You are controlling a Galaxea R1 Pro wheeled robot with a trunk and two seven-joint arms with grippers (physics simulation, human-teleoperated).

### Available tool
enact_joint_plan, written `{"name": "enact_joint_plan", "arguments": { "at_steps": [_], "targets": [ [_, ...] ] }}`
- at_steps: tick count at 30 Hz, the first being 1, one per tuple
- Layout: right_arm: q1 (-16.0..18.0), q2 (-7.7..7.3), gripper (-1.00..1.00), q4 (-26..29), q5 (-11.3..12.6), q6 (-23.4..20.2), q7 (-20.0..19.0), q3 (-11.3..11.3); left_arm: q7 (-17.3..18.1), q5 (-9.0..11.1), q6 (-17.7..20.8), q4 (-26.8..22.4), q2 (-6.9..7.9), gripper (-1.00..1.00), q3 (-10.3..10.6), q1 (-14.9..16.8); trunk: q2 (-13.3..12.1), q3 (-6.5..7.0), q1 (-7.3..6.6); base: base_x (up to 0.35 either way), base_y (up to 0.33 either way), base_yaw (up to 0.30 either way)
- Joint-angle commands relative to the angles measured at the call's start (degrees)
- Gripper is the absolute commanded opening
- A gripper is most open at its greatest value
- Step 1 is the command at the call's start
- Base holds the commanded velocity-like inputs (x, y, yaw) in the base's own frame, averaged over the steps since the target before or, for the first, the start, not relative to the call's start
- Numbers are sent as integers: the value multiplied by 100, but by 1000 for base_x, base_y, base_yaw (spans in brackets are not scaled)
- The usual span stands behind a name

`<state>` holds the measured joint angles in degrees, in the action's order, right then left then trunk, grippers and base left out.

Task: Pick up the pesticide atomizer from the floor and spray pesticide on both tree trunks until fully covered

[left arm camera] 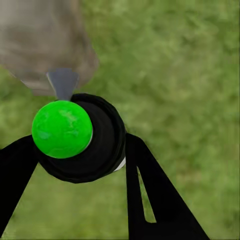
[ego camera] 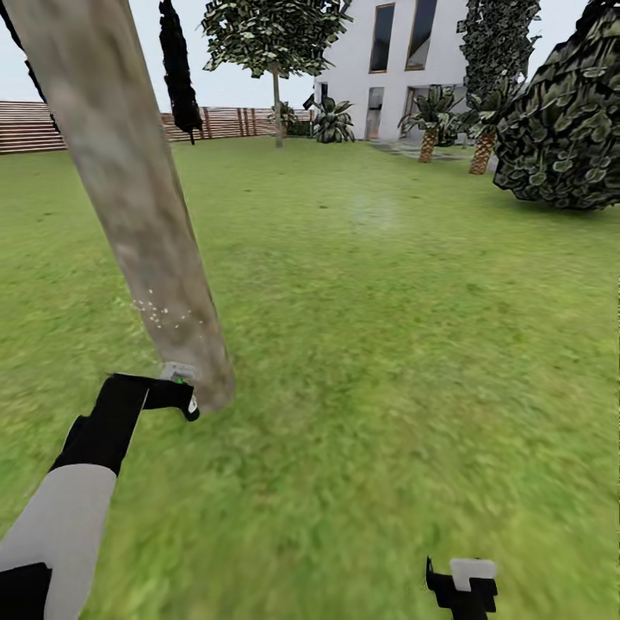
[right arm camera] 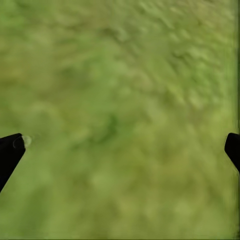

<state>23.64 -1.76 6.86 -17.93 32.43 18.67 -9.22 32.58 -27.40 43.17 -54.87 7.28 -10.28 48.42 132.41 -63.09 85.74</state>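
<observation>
I have the left gripper (left arm camera: 80, 150) clamped on the pesticide atomizer (left arm camera: 75, 137), nozzle aimed at the base of the tree trunk (ego camera: 129, 189) and some way short of it. Trunk's long axis runs up and away from the nozzle; whitish pesticide specks (ego camera: 159, 314) sit just above its base. Right gripper (right arm camera: 120, 150) hangs spread wide and empty over grass (ego camera: 387, 344), well away from the trunk.
</observation>
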Motion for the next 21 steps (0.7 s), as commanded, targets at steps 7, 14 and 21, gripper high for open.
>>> {"name": "enact_joint_plan", "arguments": {
  "at_steps": [7, 14, 21],
  "targets": [
    [0, 0, 100, -2, 0, 0, 1, -1, -314, 76, 11, 3, 267, -100, 1, -8, 0, 0, 0, 128, -248, 0],
    [0, 9, 100, 0, 0, 0, 4, 6, -1430, 61, -519, 14, 274, -100, -760, -385, 0, 0, 0, 156, -14, 101],
    [0, 9, 100, 0, 0, 0, 2, 8, -1305, 114, -600, 724, 0, -100, -670, -514, 0, 0, 0, 1, 0, 254]
  ]
}}
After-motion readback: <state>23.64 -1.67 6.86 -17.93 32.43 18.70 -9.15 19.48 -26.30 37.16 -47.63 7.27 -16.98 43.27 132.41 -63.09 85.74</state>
